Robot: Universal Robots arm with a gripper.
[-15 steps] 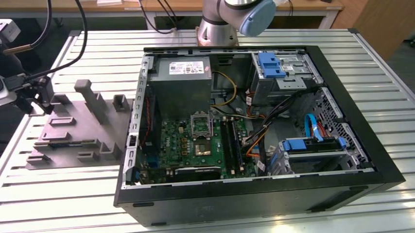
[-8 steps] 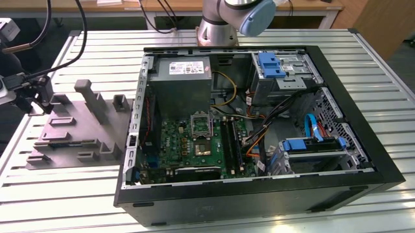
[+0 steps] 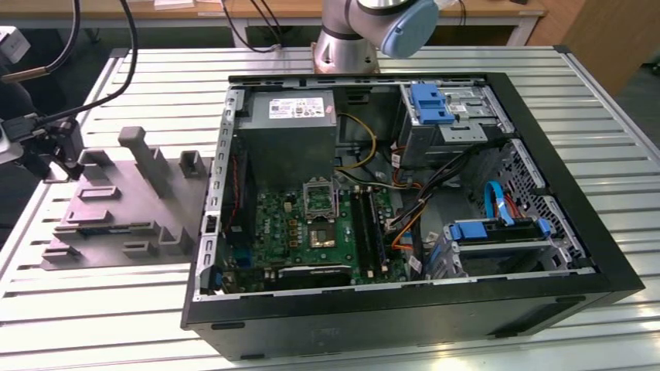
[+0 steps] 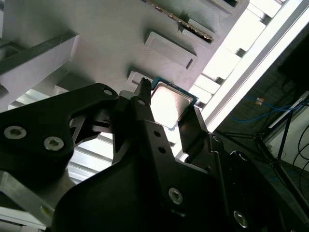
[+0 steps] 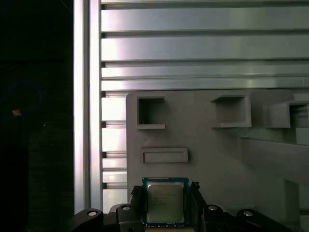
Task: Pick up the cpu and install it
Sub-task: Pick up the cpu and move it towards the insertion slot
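Black gripper [image 5: 166, 189] fingers [image 5: 196, 198] clamp 2 opposite edges of the cpu [image 5: 165, 203], silvery top showing, over the grey fixture plate [image 5: 217, 159] that lies on the slatted aluminium table [image 5: 193, 48] beside the open computer case [image 3: 617, 270].

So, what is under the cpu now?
The grey holder plate lies under the cpu, which the gripper clasps at two edges. The cpu is lifted, not resting there.
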